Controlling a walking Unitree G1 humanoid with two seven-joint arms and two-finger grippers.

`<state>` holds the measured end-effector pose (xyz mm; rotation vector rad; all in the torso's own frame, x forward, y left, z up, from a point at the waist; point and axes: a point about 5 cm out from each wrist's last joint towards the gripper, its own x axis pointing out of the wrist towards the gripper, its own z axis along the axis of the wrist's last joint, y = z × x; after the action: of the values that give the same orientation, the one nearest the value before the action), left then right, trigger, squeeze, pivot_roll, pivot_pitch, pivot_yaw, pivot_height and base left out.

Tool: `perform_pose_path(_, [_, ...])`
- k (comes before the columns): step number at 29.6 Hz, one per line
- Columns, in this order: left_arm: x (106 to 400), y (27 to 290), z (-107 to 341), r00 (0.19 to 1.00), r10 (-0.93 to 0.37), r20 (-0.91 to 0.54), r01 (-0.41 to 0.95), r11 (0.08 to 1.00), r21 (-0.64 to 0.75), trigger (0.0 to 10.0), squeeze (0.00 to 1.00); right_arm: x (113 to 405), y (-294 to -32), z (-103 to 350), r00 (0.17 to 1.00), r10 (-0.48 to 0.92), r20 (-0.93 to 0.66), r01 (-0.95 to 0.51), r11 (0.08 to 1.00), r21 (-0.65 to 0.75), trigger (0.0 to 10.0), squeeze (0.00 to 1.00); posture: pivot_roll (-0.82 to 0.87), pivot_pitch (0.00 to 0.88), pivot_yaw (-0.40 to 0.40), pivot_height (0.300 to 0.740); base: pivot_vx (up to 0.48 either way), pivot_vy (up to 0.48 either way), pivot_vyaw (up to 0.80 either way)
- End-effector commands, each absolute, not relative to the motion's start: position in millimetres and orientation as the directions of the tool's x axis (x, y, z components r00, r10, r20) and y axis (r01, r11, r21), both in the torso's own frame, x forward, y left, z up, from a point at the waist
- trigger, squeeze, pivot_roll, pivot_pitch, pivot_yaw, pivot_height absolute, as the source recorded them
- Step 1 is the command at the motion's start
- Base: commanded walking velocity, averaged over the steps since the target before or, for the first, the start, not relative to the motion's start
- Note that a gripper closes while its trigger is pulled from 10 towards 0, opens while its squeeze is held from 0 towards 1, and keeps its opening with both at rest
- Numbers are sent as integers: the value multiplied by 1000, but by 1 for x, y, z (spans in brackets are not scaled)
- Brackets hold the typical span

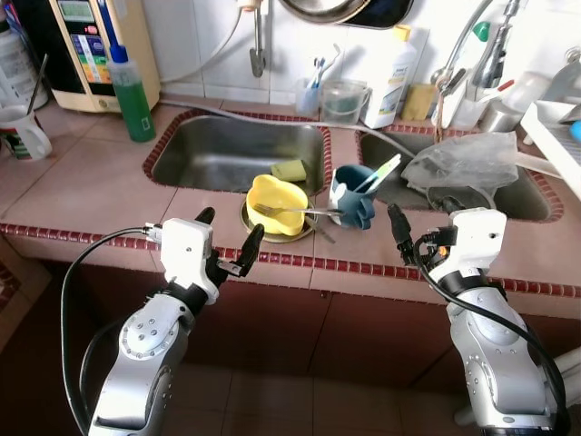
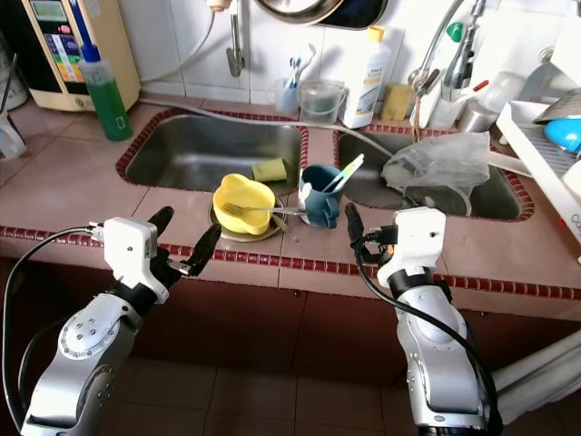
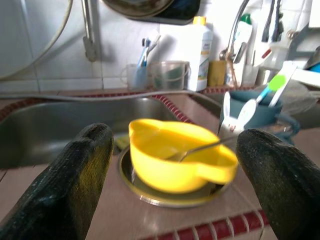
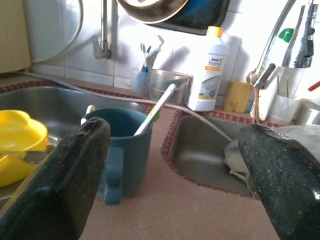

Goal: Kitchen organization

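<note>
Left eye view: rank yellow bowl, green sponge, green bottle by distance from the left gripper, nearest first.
From the left gripper:
1. Yellow bowl, just ahead on the counter in front of the left sink.
2. Green sponge, behind the bowl in the left sink.
3. Green bottle, far back on the left counter.

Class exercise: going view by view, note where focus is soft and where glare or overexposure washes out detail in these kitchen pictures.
Left wrist view: the black fingers near the lens are blurred, and the yellow bowl is slightly soft. Right wrist view: the fingers are blurred, while the white bottle on the back ledge reads sharply. Left eye view: the dish rack at the right edge is washed out by bright light.
</note>
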<state>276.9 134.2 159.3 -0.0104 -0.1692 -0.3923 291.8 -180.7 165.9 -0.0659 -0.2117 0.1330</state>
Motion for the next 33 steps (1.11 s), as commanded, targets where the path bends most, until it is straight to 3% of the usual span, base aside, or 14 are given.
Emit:
perform_pose_path(1, [278,130,167,894,-405,191,406,913,39,10000,0,291,-182,170,964,138,228,-123,989,-79,10000,0,-24,46,-18,740,352,0,0])
perform_pose_path(20, [283,131,174,885,-416,210,420,907,28,10000,0,291,-184,175,961,130,245,-114,990,-82,10000,0,-33,48,-13,740,358,0,0])
perform_pose_path(33, [282,125,181,870,-431,240,432,901,52,10000,0,295,-187,175,958,151,244,-138,988,-71,10000,0,-35,56,-11,740,0,0,0])
